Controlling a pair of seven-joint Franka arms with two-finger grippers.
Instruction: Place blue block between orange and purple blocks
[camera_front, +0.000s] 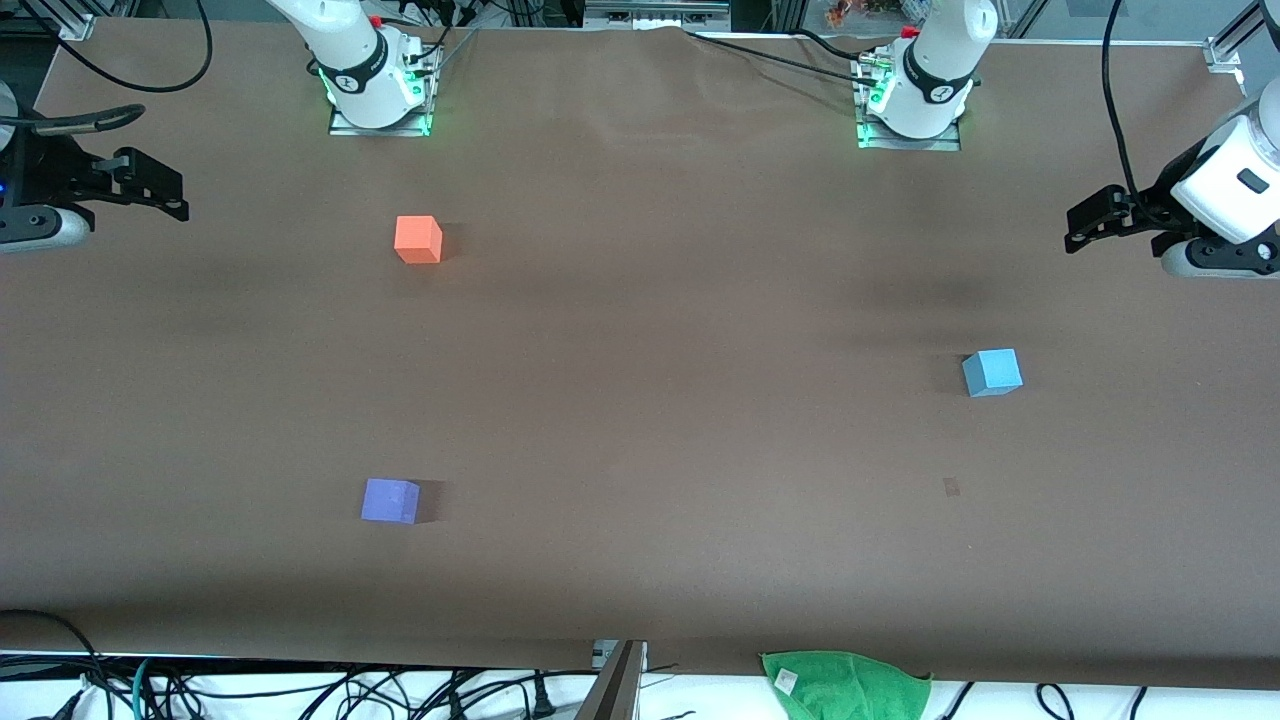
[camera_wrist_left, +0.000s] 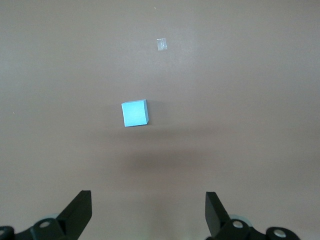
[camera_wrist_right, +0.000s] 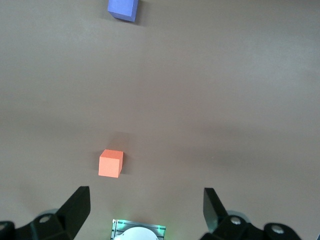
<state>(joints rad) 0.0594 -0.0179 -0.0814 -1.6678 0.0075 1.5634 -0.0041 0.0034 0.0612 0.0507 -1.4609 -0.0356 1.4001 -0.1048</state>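
The blue block (camera_front: 992, 372) sits on the brown table toward the left arm's end; it also shows in the left wrist view (camera_wrist_left: 135, 113). The orange block (camera_front: 418, 239) sits near the right arm's base, and the purple block (camera_front: 390, 500) lies nearer to the front camera, in line with it. Both show in the right wrist view, orange (camera_wrist_right: 110, 163) and purple (camera_wrist_right: 123, 9). My left gripper (camera_front: 1078, 228) hangs open and empty over the table's left-arm end, apart from the blue block (camera_wrist_left: 147, 212). My right gripper (camera_front: 178, 198) hangs open and empty over the right-arm end (camera_wrist_right: 145, 210).
A green cloth (camera_front: 845, 685) lies at the table's front edge. A small tape mark (camera_front: 951, 486) is on the table nearer to the front camera than the blue block. The right arm's base (camera_front: 372, 85) and the left arm's base (camera_front: 910, 95) stand along the back edge.
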